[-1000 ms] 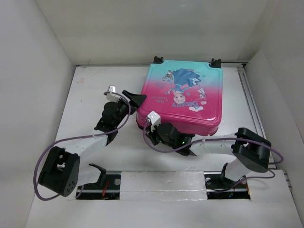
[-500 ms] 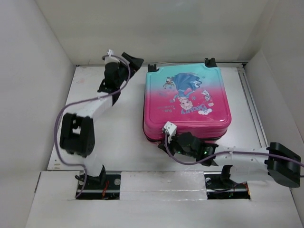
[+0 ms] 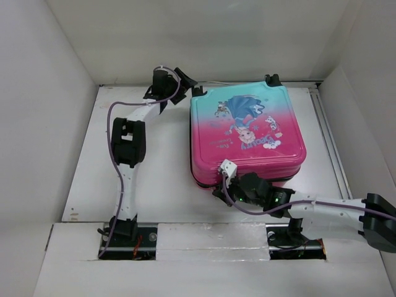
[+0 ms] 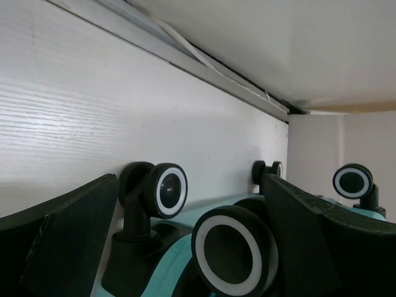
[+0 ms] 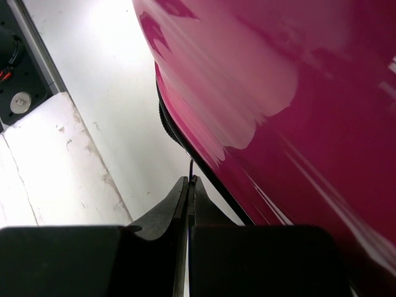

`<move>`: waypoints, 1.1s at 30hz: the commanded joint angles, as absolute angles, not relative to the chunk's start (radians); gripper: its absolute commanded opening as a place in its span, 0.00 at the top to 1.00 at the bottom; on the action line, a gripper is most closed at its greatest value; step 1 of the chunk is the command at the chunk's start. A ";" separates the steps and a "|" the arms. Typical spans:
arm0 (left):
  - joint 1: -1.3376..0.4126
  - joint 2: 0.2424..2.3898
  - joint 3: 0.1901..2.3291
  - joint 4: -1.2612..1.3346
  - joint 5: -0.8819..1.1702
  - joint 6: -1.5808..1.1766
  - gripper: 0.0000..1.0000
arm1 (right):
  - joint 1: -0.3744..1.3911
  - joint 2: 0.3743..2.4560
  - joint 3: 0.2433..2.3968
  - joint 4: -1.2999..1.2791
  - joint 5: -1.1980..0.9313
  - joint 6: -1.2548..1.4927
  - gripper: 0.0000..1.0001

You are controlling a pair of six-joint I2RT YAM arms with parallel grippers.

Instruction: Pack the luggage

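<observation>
The luggage (image 3: 247, 130) lies flat and closed on the white table, princess print up, teal end far and pink end near. My left gripper (image 3: 185, 83) is at its far-left corner. In the left wrist view this gripper (image 4: 192, 247) is open, with its fingers either side of a black-and-white wheel (image 4: 230, 255); a second wheel (image 4: 168, 190) stands just beyond. My right gripper (image 3: 221, 189) is at the near-left edge of the pink shell (image 5: 297, 93). It (image 5: 189, 180) is shut on the thin metal zipper pull (image 5: 190, 167) by the black zip seam.
White walls enclose the table on the left, back and right. A metal rail (image 3: 327, 133) runs along the right side. A raised white ledge (image 3: 210, 238) with the arm bases lies along the near edge. The back wall's foot (image 4: 185, 55) runs close behind the wheels.
My left arm has swung from the luggage's left side up to its far-left corner. My right gripper has moved nearer and rightward along the near edge. The luggage has shifted and turned slightly.
</observation>
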State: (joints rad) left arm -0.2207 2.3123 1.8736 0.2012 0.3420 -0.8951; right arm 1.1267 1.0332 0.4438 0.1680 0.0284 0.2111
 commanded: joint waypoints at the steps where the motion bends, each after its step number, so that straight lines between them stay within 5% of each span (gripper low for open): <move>1: -0.222 2.319 1.942 0.227 0.426 -0.933 0.00 | 1.091 1.006 0.474 0.179 -0.034 0.270 1.00; 4: -0.232 2.364 1.982 0.265 0.491 -0.988 0.00 | 1.091 1.006 0.465 0.170 -0.043 0.279 1.00; 8: -0.250 2.402 1.879 0.633 0.589 -1.176 0.00 | 1.082 1.028 0.465 0.170 -0.061 0.301 1.00; 16: -0.278 2.528 2.034 0.718 0.563 -1.291 0.20 | 1.081 1.040 0.456 0.170 -0.071 0.333 1.00; 21: -0.278 2.559 2.020 0.911 0.572 -1.408 0.75 | 1.081 1.008 0.436 0.157 -0.009 0.353 1.00; 22: -0.278 2.540 2.005 0.939 0.572 -1.408 0.95 | 1.081 1.008 0.436 0.156 -0.009 0.353 1.00; 23: -0.269 2.530 1.993 0.951 0.572 -1.417 1.00 | 1.068 1.008 0.436 0.132 0.008 0.353 1.00; 33: -0.118 2.313 1.560 1.273 0.552 -1.466 1.00 | 0.795 1.000 0.472 0.112 -0.113 0.235 1.00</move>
